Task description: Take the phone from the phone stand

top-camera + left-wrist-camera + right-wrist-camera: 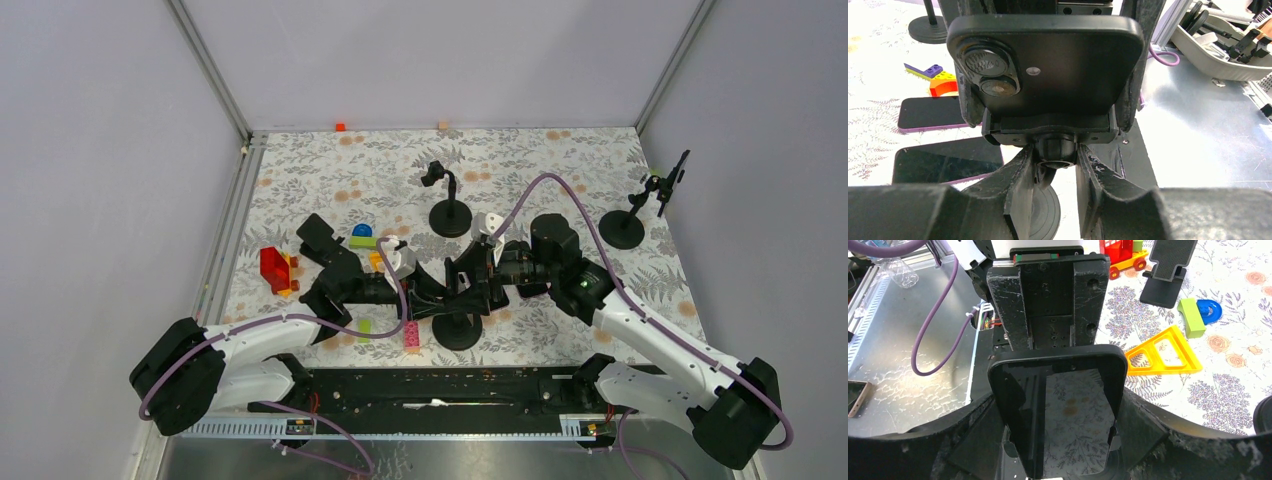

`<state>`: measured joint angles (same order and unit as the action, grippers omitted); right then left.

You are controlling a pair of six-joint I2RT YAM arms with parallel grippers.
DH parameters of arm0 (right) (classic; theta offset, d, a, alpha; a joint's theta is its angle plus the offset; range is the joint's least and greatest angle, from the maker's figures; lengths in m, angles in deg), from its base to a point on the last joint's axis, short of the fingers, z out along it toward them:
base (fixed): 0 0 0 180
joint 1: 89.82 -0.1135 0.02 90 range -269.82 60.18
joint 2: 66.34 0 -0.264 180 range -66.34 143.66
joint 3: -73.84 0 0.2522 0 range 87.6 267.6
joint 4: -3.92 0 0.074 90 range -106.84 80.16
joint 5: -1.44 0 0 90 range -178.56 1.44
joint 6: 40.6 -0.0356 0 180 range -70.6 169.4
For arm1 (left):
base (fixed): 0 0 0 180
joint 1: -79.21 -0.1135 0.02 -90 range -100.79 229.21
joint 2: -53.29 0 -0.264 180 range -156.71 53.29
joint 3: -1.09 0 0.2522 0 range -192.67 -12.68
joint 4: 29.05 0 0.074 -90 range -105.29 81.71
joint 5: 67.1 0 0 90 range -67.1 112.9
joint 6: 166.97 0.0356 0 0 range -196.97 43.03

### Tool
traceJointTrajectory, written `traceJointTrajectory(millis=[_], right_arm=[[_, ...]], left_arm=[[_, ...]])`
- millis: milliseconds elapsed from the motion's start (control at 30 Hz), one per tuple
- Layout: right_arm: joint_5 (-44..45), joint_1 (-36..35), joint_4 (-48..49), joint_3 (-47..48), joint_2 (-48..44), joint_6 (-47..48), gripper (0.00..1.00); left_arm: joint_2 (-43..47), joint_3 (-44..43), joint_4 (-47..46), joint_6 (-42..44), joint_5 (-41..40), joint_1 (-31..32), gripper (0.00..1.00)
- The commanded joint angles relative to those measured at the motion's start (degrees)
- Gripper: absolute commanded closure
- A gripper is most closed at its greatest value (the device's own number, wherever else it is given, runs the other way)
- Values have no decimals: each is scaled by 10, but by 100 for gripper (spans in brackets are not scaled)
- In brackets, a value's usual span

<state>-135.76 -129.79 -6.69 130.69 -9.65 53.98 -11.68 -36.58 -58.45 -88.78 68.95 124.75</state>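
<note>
Black phone [1048, 60], twin camera bump, glossy dark screen, seated in phone stand [1048, 131] cradle. Your left fingers [1018, 187] pinch its neck; your right fingers [1154, 434] clamp phone's side edges.

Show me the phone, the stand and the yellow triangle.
phone [1058, 60]: left wrist view, on the middle of its back.
stand [1055, 150]: left wrist view, on the joint under its cradle.
yellow triangle [1163, 369]: right wrist view, on its bottom bar.

Black phone [1063, 65], twin rear lenses, seated upright in cradle of black round-based phone stand [458, 331].
</note>
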Motion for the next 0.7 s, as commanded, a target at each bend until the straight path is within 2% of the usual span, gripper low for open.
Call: traceJointTrajectory(millis=[0,67,167,267,500,600,633,667], right_arm=[[-30,-6,65,-7,-5,-36,98],[-29,-6,69,-8,-4,-38,98],[-31,-6,69,-7,-2,-40,99],[-32,-6,69,-9,-2,-41,99],[-32,-6,68,-12,-2,-42,100],[-31,-6,67,-15,-3,-42,100],[-27,-6,67,-17,-4,-42,100],[-24,-6,66,-18,-6,-40,100]], left_arm=[[-1,-26,-20,17,-15,1,71],[-2,-28,-21,16,-15,1,63],[-7,-33,-20,18,-10,2,60],[-12,-40,-12,18,-10,4,52],[-21,-53,-8,20,-10,7,51],[-29,-60,-8,18,-6,7,57],[-32,-62,-12,14,-3,7,63],[-36,-66,-14,10,0,8,74]])
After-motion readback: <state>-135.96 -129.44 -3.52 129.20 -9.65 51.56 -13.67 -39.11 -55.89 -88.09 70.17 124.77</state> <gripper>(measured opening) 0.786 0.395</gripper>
